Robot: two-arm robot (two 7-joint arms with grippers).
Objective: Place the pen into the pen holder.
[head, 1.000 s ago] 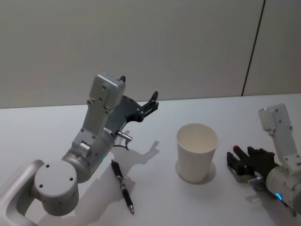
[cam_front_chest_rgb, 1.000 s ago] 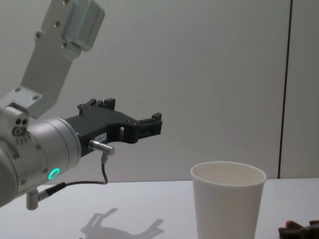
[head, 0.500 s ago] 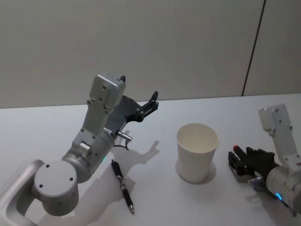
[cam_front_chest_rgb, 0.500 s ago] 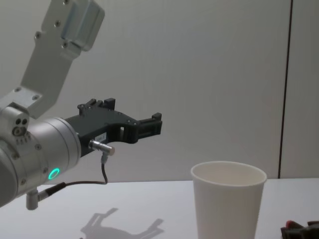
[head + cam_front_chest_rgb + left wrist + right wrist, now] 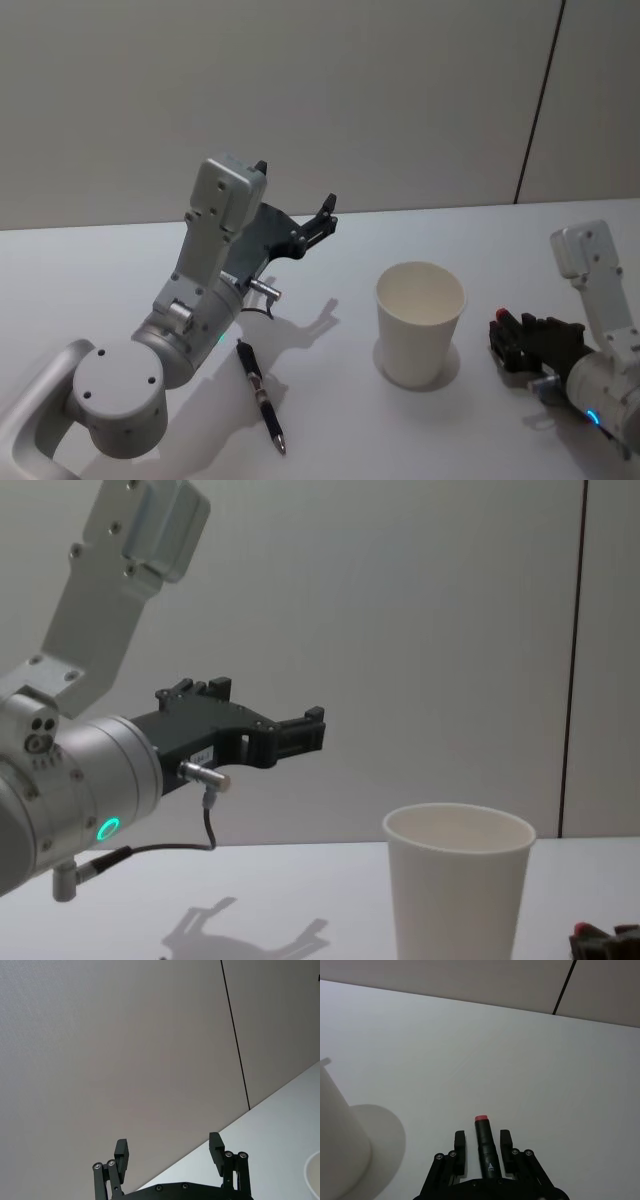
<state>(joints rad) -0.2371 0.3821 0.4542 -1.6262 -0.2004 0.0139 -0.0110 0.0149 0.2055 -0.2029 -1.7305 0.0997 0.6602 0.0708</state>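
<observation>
A black pen [image 5: 260, 392] with a silver tip lies on the white table, just in front of my left arm's base. The pen holder, a white paper cup [image 5: 420, 325] [image 5: 458, 900], stands upright and empty to the pen's right. My left gripper [image 5: 295, 187] [image 5: 268, 702] [image 5: 170, 1152] hangs open and empty in the air, well above the table and left of the cup. Low over the table to the right of the cup, my right gripper [image 5: 507, 338] [image 5: 482, 1141] is closing around a second black pen with a red end [image 5: 485, 1147], which points towards the far edge.
The white table [image 5: 330, 255] runs back to a plain grey wall with a dark vertical seam [image 5: 535, 110]. The cup's side [image 5: 337, 1150] shows close beside my right gripper in the right wrist view.
My right gripper has closed further around the red-ended pen, without yet gripping it. The left arm, the pen on the table and the cup have not moved.
</observation>
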